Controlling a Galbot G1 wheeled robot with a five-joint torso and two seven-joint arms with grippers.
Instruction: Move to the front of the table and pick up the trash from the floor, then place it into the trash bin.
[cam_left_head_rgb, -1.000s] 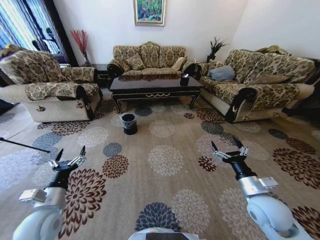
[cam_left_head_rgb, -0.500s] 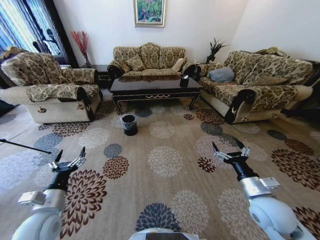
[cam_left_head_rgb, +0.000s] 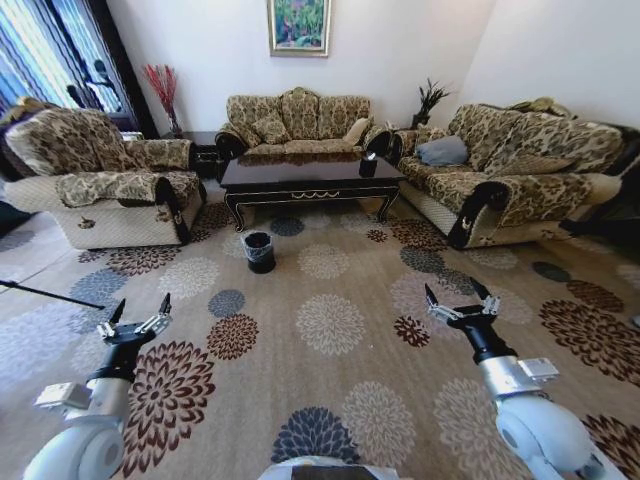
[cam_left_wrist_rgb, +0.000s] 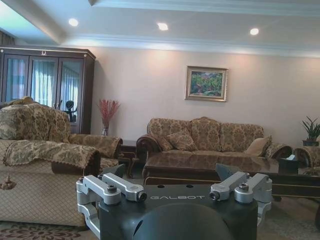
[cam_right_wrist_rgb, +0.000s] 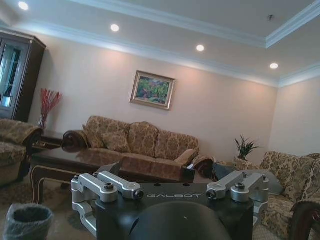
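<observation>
Both grippers are hanging out in front of the robot with nothing in them. The left gripper (cam_left_head_rgb: 138, 310) is sitting low on the left side of the head view, fingers spread wide apart and pointing toward the far end of the room, hovering over the floor (cam_left_head_rgb: 330, 400) above a big brown flower medallion. The right gripper (cam_left_head_rgb: 459, 298) is doing the same thing on the right side, fingers splayed open, empty, floating above the carpet near a small dark red medallion. The two are well apart from each other, roughly level.

Moving outward, the trash bin (cam_left_head_rgb: 259, 250) is standing upright on the carpet ahead and a bit left of centre, black with a crinkly clear liner poking over the rim. It's just in front of the table (cam_left_head_rgb: 310, 176), near the table's left front leg but not touching it. In the right wrist view the bin (cam_right_wrist_rgb: 27, 220) is showing up low at the edge, with the table (cam_right_wrist_rgb: 100, 165) behind it.

The table is sitting in the middle of the seating group, with a small dark box-like thing (cam_left_head_rgb: 369, 164) resting on its right end. A sofa (cam_left_head_rgb: 295, 118) is behind it, an armchair (cam_left_head_rgb: 95, 180) on the left, another sofa (cam_left_head_rgb: 510, 165) on the right.

As for the trash, I can't pick out any pieces on the carpet from here.
</observation>
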